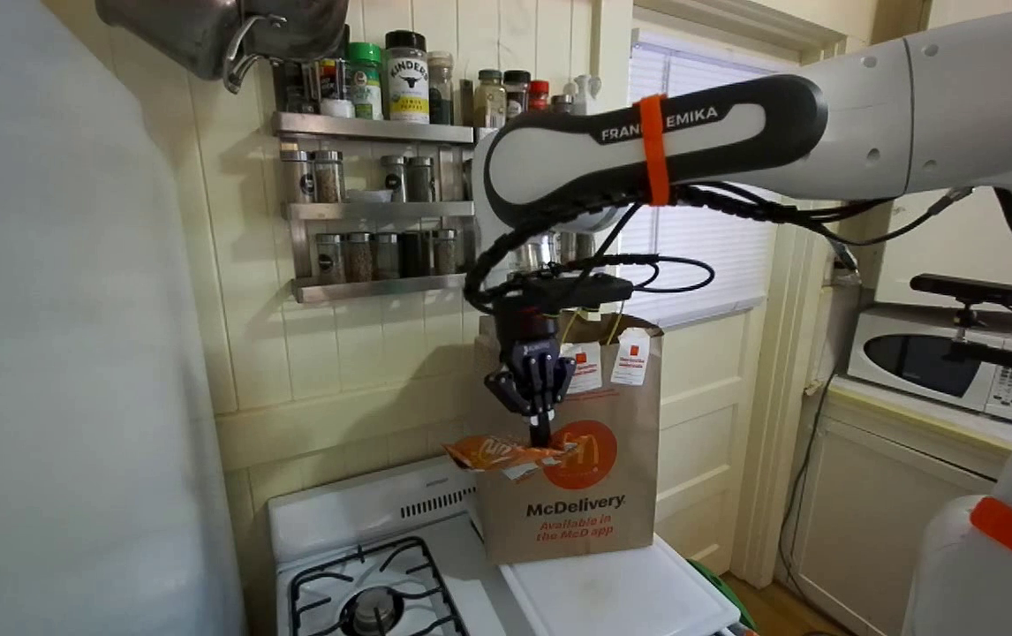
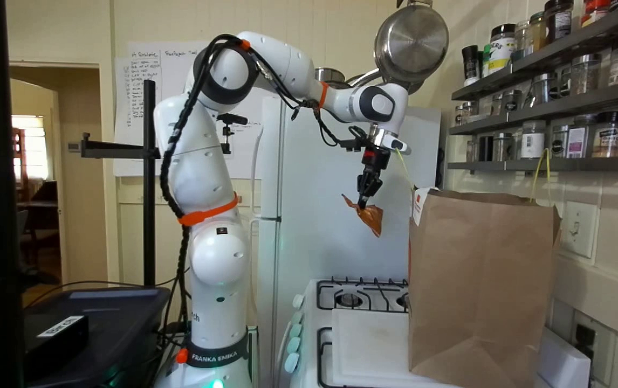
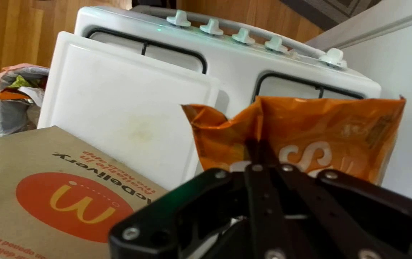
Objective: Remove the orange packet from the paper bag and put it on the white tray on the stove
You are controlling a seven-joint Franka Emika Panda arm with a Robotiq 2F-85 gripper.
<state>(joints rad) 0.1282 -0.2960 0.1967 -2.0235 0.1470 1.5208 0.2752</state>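
Observation:
My gripper is shut on the orange packet and holds it in the air. In an exterior view the packet hangs from the fingertips, beside the paper bag and above the stove. The brown paper bag stands upright on part of the white tray. In the wrist view the packet is pinched between the fingertips, off the side of the tray. The tray's uncovered part shows bare there. The bag's inside is hidden.
The white stove has black grates and a row of knobs. Spice shelves and hanging pans are on the wall side. The fridge stands beside the stove. A bin is below the tray's edge.

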